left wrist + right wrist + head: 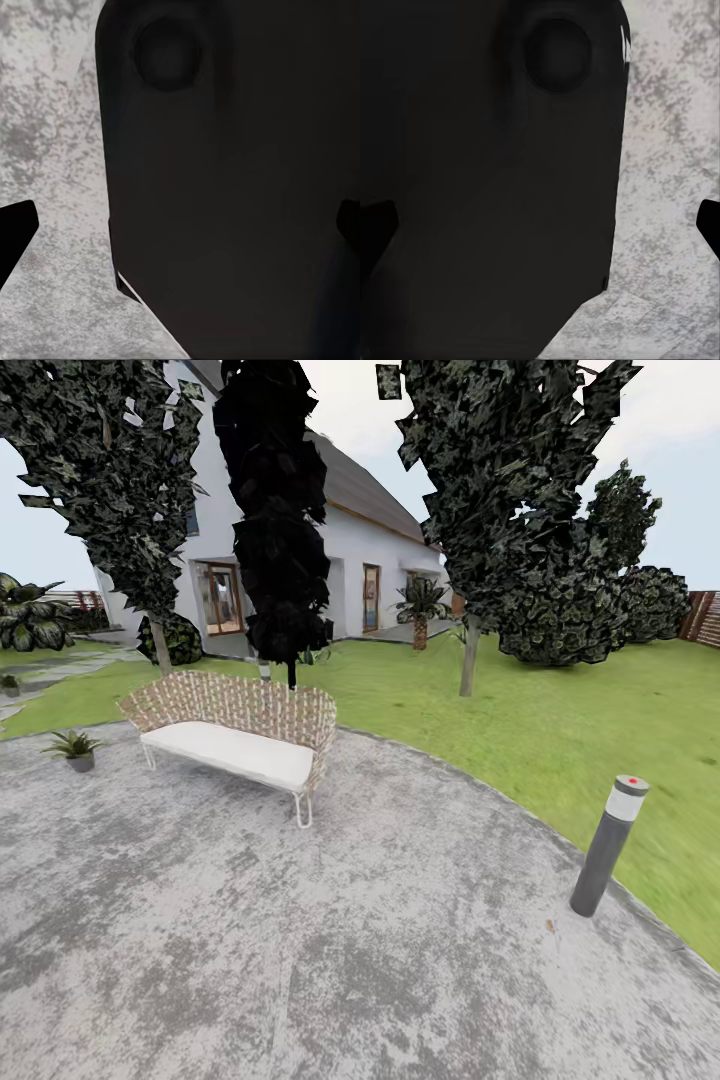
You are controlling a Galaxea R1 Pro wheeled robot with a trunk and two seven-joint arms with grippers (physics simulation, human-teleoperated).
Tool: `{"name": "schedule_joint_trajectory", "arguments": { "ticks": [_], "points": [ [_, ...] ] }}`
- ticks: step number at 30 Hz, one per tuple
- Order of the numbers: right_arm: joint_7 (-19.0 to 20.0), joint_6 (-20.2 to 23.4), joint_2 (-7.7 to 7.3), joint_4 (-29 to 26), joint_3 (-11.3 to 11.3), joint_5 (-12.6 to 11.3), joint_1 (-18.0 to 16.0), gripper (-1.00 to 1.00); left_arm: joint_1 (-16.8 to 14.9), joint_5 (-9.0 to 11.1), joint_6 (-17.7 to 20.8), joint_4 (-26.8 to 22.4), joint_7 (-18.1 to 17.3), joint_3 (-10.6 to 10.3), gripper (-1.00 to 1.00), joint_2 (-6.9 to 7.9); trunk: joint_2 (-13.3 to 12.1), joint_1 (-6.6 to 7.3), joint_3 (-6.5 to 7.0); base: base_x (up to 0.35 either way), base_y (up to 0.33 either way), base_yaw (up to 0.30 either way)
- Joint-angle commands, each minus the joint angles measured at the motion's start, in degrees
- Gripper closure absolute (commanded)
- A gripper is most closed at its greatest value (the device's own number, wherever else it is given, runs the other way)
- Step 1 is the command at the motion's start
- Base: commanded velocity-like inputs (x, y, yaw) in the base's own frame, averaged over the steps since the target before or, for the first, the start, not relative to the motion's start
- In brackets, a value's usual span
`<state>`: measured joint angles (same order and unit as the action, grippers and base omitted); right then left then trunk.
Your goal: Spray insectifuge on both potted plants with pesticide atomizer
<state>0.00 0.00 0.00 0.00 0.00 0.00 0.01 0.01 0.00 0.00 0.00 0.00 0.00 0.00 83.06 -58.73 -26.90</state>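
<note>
Faced the garden [560,740] from grey round paving [300,960]. Saw a wicker sofa [235,730] with a white cushion at the paving's far edge, in front of a dark narrow tree [280,520]. Found one potted plant [73,746], a low rosette in a grey pot, on the paving left of the sofa and apart from it. Noted a grey bollard lamp [608,845] upright at the paving's right rim, beside the lawn. Made out a white house [370,550] behind the trees and a brown fence [703,617] far right. Held the left tool [180,225] wide, fingertips [15,232] far apart, gripping nothing, over speckled paving beside a dark robot panel [240,187]. Held the right tool [540,225] equally wide, likewise empty.
</note>
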Motion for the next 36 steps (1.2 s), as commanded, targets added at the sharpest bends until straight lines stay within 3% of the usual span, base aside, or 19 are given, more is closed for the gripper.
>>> {"name": "schedule_joint_trajectory", "arguments": {
  "ticks": [1,27,31,36],
  "points": [
    [0.0,0.0,0.0,0.0,0.0,0.0,0.0,-1.0,0.0,0.0,0.0,0.0,0.0,0.0,-1.0,0.0,0.0,0.0,-0.03,0.0,0.0,0.0],
    [0.4,0.0,0.35,-0.1,0.2,0.3,-0.7,-1.0,0.0,0.0,-0.1,-0.1,-0.1,0.0,-1.0,-0.14,0.0,0.0,-0.03,0.0,0.0,0.0],
    [0.1,-1.0,-0.95,-1.4,-0.7,-0.5,-1.9,-1.0,-0.1,0.0,-1.4,-1.4,-0.3,0.3,-1.0,-0.87,0.0,0.0,-0.03,0.0,0.0,0.0],
    [-0.1,-2.6,-2.56,-3.0,-0.7,-0.3,-3.5,-1.0,-0.6,-0.3,-1.6,-3.0,-0.5,0.6,-1.0,0.4,0.0,0.0,-0.03,0.0,0.0,0.0]
  ]
}}
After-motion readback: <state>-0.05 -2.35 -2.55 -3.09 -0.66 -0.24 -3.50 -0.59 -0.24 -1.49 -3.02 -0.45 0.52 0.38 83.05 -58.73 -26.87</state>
